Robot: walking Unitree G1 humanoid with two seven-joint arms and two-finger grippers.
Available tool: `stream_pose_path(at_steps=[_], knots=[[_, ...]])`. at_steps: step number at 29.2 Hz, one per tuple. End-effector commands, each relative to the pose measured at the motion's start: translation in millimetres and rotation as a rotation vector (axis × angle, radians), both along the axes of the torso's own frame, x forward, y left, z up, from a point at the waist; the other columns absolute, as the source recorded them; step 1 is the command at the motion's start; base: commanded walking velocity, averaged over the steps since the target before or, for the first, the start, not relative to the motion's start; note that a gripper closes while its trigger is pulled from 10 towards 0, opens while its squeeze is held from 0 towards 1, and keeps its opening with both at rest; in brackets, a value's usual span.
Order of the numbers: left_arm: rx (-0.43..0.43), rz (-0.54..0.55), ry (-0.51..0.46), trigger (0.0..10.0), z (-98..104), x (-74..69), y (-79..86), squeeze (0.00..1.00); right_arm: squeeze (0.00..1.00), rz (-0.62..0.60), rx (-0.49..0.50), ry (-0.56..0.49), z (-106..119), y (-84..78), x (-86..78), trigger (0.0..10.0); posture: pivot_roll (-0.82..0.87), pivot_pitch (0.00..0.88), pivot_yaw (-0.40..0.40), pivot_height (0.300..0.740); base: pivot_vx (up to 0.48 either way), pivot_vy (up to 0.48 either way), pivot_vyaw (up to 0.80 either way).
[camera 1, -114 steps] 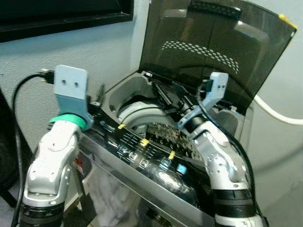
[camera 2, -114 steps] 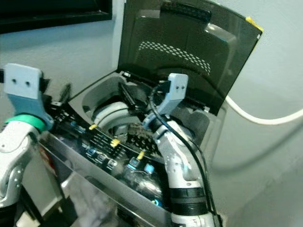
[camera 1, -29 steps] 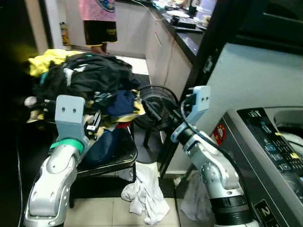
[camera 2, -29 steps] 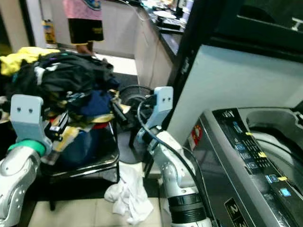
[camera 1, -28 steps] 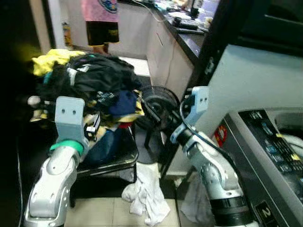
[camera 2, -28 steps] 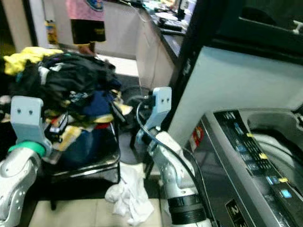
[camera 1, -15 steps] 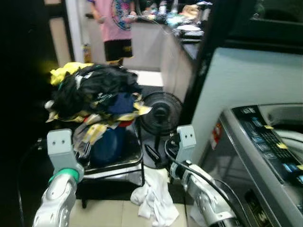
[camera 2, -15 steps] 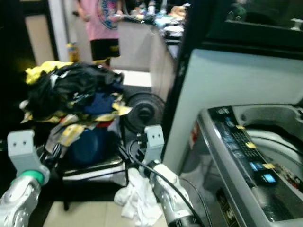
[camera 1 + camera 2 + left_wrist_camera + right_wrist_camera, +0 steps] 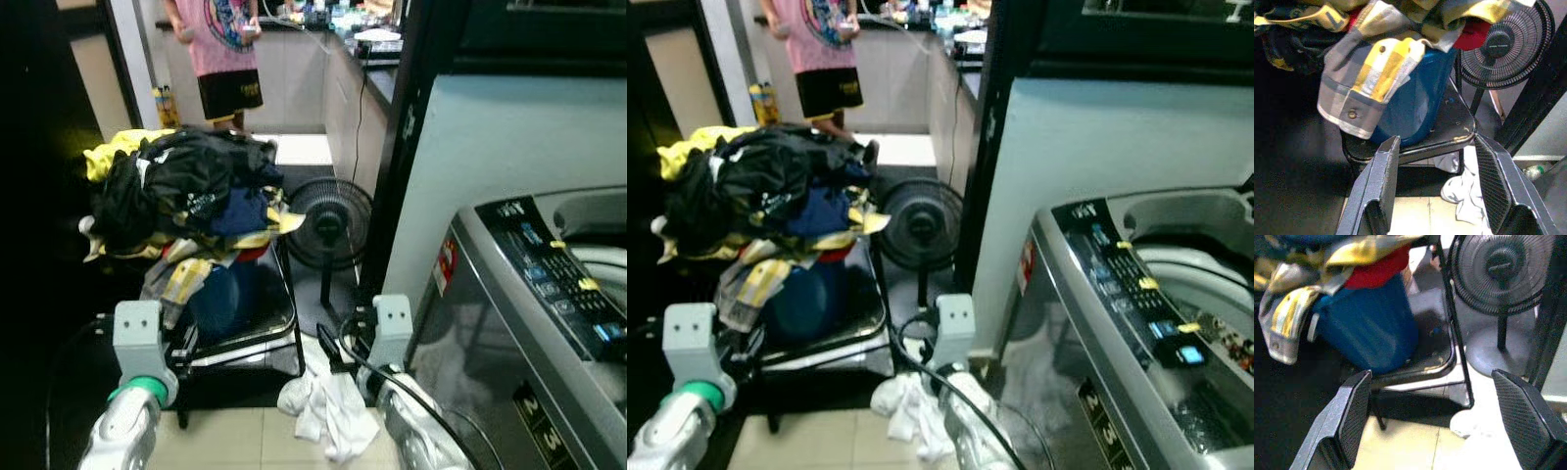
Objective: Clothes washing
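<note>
A heap of dark, yellow and blue clothes [image 9: 186, 196] tops a blue basket [image 9: 1410, 103] on a black chair [image 9: 265, 328]. A grey and yellow checked shirt [image 9: 1366, 73] hangs over the basket's side. The washing machine [image 9: 519, 284] stands at my right, its tub [image 9: 1205, 264] uncovered. My left gripper [image 9: 1435, 181] is held low in front of the chair, open and empty. My right gripper [image 9: 1437, 411] is open and empty too, low between the chair and the washer, aimed at the basket. A white cloth [image 9: 328, 406] lies on the floor tiles below it.
A black floor fan [image 9: 328, 220] stands between the chair and a dark pillar [image 9: 397, 147]. A person in a pink shirt [image 9: 225, 49] stands at the back by a kitchen counter [image 9: 950, 49]. Darkness lies left of the chair.
The camera has swung from the washer's tub to the clothes heap, then levelled out. Both arms have sunk lower in the picture. Both grippers remain open.
</note>
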State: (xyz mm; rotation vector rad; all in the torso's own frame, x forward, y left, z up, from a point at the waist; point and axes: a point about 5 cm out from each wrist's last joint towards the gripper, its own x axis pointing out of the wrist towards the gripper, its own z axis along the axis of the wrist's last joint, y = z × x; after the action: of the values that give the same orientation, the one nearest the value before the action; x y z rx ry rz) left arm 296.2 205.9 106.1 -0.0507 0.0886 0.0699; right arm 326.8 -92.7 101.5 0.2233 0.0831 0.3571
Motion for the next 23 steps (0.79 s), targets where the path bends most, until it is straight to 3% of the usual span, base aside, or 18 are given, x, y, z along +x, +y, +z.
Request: stream_pose_path(at_steps=[1,3,11,16,23], knots=[[0.003,0.001,0.01,10.0,-6,-1.1,-2.0,0.0,0.0,0.011,0.02,-0.016,0,-0.5,-0.1,10.0,0.03,0.0,0.037,0.74,0.0,0.0,0.0],[-0.021,-0.008,-0.008,10.0,-5,-0.2,-2.8,0.0,0.0,0.032,0.068,-0.034,3,1.2,2.1,10.0,0.03,0.0,0.036,0.74,0.0,0.0,0.0],[0.004,-0.016,-0.068,10.0,2,2.7,-4.0,0.0,0.0,0.051,0.059,-0.045,5,1.7,4.5,10.0,0.03,0.0,0.016,0.74,0.0,0.0,0.0],[0.033,-0.022,-0.12,10.0,8,5.9,-10.6,0.0,0.0,0.083,0.039,-0.078,8,4.1,3.8,10.0,0.02,0.0,0.01,0.74,0.294,0.0,0.0],[0.032,-0.032,-0.129,10.0,8,9.0,-14.1,0.0,0.0,0.102,0.013,-0.105,11,4.1,5.5,10.0,0.01,0.0,0.001,0.74,0.307,0.0,0.8]])
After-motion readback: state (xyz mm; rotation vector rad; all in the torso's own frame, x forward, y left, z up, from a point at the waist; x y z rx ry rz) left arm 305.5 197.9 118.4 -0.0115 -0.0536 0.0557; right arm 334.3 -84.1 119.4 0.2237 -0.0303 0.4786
